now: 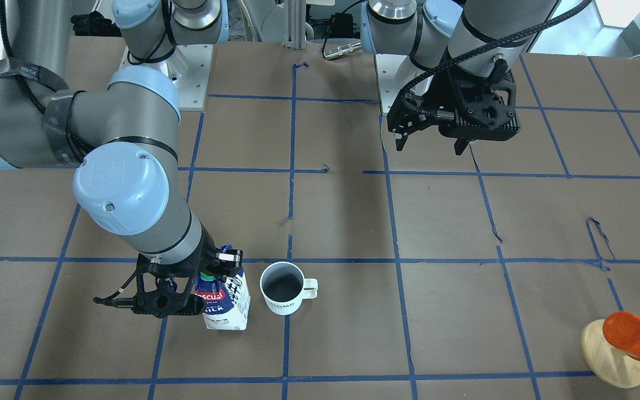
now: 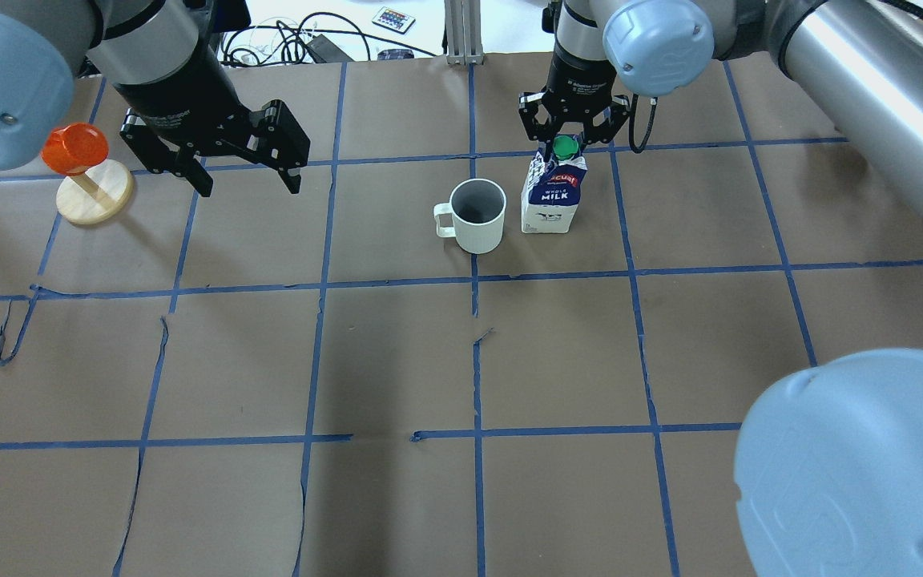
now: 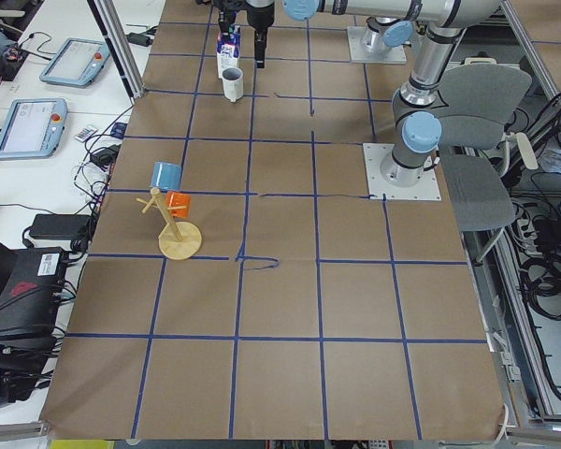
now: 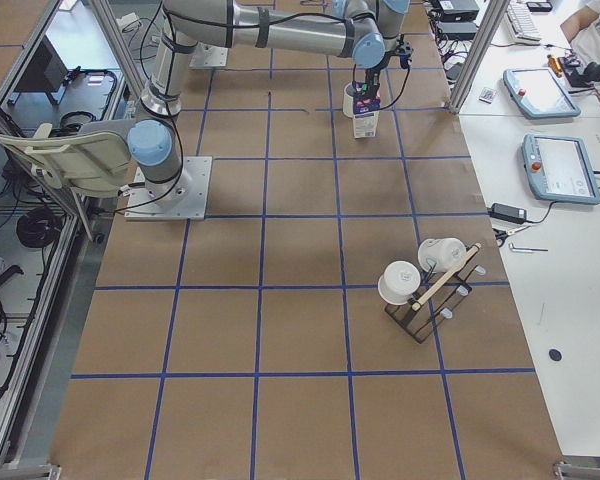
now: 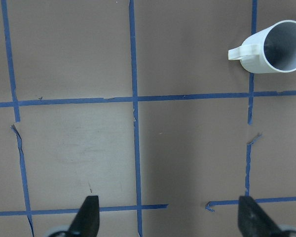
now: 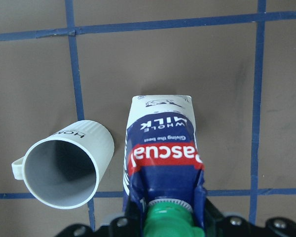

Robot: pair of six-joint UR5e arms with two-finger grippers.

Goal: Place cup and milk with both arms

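Pinching the carton [image 2: 554, 200] at its folded top, around the green cap [image 2: 564, 147], with the right fingers [image 2: 534, 128] pressing in from both sides. Standing it upright on the table [image 2: 397, 361], base apparently flat, just beside the mug [image 2: 477, 216] without touching, with the mug's handle turned away. Probably finishing the placing of the milk, so aiming now for a clean let-go: spreading slowly and evenly, avoiding dragging the soft top to either side, then rising straight up past the cap before swinging away. Steering clear of the mug's rim on the way out, being so near. Watching for tipping, given a tall body on a narrow base and a grip so high. Holding the left fingers [image 2: 289, 164] spread wide and empty above bare table, well apart from both things and from a wooden stand [image 2: 93, 200] carrying an orange cup [image 2: 75, 148]; leaving them parked there, seemingly needing nothing further.
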